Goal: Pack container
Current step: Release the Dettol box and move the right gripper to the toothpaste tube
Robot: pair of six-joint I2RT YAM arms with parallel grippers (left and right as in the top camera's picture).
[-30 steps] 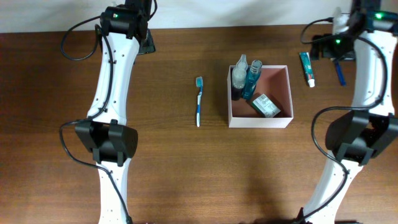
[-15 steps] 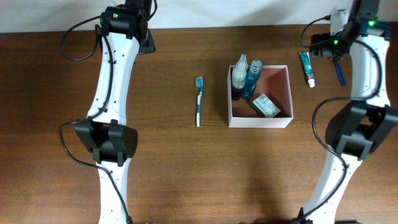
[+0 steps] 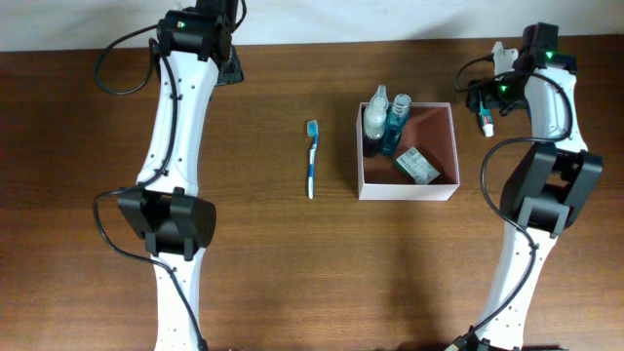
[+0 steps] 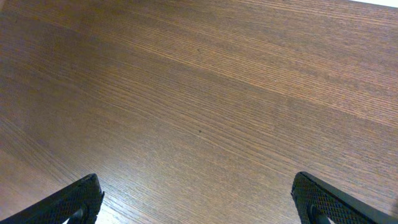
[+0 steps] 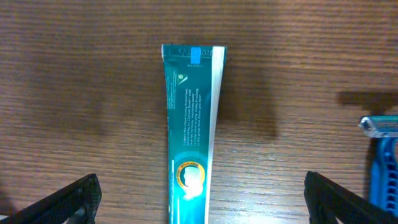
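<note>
under your right gripper [image 5: 208, 202]: jaws wide, one toothpaste tube [image 5: 193, 130], cap end cut off
razor [image 5: 382, 162]: one, cropped at edge
left gripper [image 4: 196, 202]: spread wide

A desk [image 3: 292, 283] of dark brown wood fills nearly the whole overhead view. Its grain runs from left to right in fine, straight lines, and the colour is slightly reddish. Beyond the far edge of the desk lies a pale, whitish strip [image 3: 341, 18]; I cannot tell if it is wall or floor. In the left wrist view a similar pale colour shows in 1 corner. The light is soft and even, with only faint, blurred shadows on the wood.
</note>
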